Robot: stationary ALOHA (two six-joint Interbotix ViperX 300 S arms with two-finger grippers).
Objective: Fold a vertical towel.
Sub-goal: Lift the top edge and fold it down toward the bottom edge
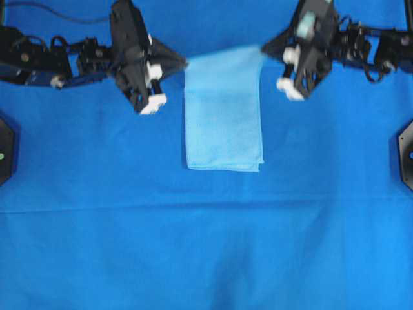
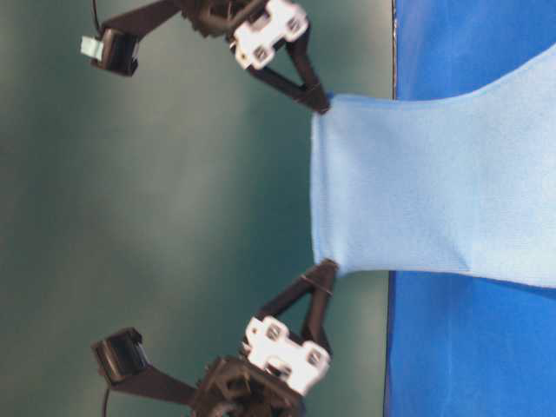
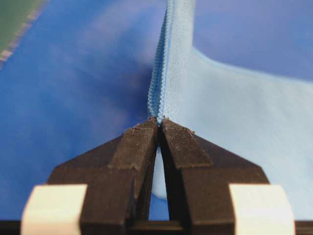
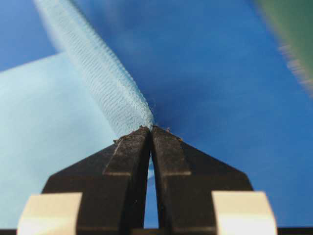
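Observation:
The towel [image 1: 223, 116] is a light sky-blue cloth, long from far to near, in the upper middle of the overhead view. Its far end is lifted off the sheet and stretched between both grippers, as the table-level view shows [image 2: 417, 200]. My left gripper [image 1: 185, 63] is shut on the far left corner; the stitched edge [image 3: 159, 83] runs straight out from its closed tips [image 3: 159, 119]. My right gripper [image 1: 264, 46] is shut on the far right corner, where the rolled towel edge [image 4: 105, 83] meets its tips [image 4: 150, 128]. The near end lies flat.
A large royal-blue sheet [image 1: 206, 245] covers the table. Black arm bases sit at the left edge [image 1: 5, 148] and right edge [image 1: 406, 152]. Both arm bodies lie along the far edge, either side of the towel.

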